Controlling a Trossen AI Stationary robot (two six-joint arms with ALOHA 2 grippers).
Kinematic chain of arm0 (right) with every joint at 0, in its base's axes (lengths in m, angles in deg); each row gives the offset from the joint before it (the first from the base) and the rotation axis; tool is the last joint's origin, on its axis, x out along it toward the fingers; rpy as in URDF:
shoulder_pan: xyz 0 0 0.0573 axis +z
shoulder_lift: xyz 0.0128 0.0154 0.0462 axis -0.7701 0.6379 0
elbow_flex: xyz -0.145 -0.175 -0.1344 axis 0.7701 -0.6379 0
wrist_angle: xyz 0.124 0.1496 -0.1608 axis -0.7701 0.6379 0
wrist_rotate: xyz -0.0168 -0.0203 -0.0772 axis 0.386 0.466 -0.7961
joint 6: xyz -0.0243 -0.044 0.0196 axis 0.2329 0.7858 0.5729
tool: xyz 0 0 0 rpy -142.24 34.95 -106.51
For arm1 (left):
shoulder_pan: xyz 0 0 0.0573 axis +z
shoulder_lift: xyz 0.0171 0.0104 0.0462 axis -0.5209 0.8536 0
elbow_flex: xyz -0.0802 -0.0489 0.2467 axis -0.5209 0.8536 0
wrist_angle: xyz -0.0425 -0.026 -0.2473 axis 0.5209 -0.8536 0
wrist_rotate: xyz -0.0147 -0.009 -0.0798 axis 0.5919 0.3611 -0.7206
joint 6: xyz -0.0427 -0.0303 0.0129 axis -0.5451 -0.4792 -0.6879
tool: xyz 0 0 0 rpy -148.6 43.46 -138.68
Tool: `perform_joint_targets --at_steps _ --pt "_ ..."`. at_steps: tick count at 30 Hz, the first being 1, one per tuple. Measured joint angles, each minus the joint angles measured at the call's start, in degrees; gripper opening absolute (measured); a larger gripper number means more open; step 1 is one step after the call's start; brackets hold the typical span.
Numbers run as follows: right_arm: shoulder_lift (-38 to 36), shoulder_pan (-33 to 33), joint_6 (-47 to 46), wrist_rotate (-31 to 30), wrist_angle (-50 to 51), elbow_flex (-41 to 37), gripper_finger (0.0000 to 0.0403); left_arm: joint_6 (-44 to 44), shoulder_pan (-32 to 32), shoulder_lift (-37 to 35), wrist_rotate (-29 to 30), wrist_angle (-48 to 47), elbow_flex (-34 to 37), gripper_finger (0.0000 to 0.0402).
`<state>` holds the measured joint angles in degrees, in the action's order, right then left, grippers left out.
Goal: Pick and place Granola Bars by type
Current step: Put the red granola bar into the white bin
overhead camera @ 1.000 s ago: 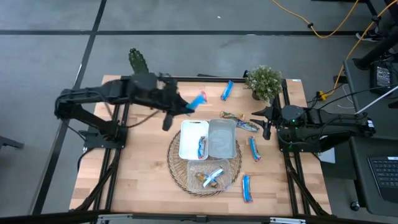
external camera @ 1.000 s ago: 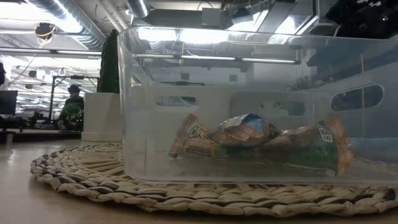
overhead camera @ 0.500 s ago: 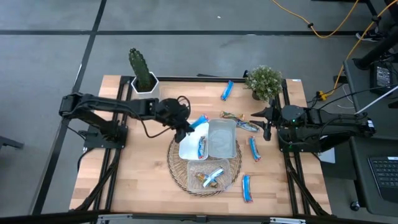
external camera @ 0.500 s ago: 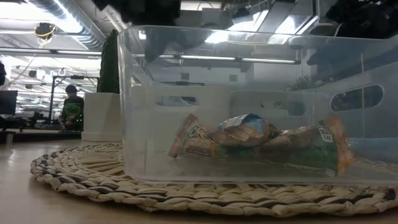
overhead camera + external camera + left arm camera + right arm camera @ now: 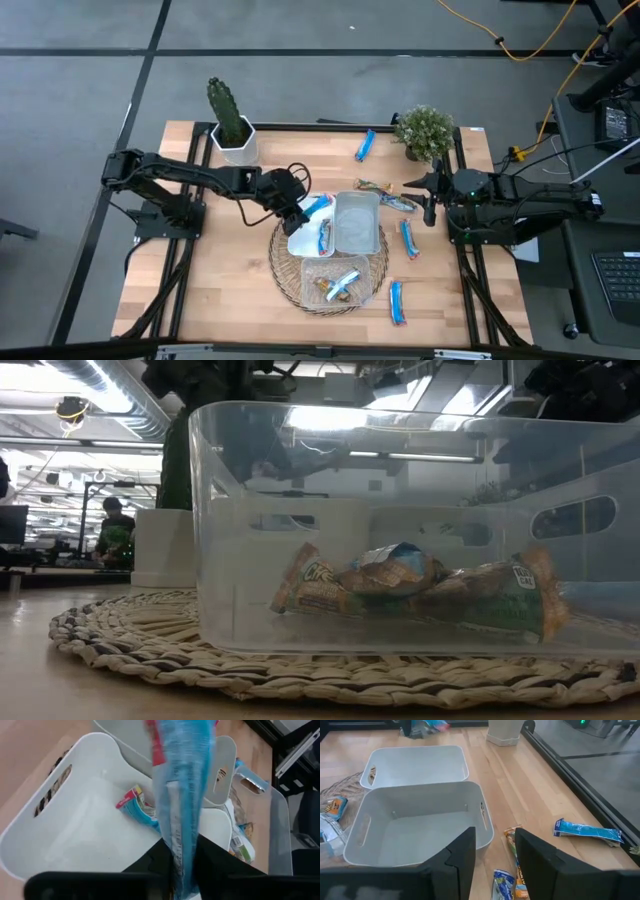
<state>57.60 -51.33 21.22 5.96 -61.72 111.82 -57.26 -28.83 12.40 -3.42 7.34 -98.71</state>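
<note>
Glossy blue foil bar (image 5: 182,795), smooth matt white plastic tray (image 5: 75,840), pale wood table (image 5: 230,290)

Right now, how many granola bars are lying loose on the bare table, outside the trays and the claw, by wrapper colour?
Bright blue bars: 3
Brownish bar: 1
Silvery-blue bar: 1
Total: 5

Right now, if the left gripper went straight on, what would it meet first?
Probably the white plastic tray: the left gripper, pinching a blue wrapped granola bar, points into it, near another blue bar. Depth unclear.
</note>
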Motion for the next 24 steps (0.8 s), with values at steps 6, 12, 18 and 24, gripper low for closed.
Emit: perform_joint_targets --at_steps 6,12,18,24 --pt "0.00 0.00 -0.02 0.00 0.01 0.00 0.0141 -0.67 -0.32 -0.13 -0.57 0.16 0.00 0.0127" --pt "0.00 0.00 -3.61 -0.02 0.01 0.00 0.0141 -0.54 -0.32 -0.13 -0.99 0.31 -2.46 0.0183" --pt "0.00 0.00 -4.92 -0.02 -0.02 0.00 0.0141 4.17 -0.32 -0.17 -0.90 0.13 -10.97 0.0199" --pt "-0.01 -0.02 -15.19 2.01 -0.57 0.00 0.0141 11.38 -0.35 -0.20 2.08 -0.98 -20.92 0.0187"
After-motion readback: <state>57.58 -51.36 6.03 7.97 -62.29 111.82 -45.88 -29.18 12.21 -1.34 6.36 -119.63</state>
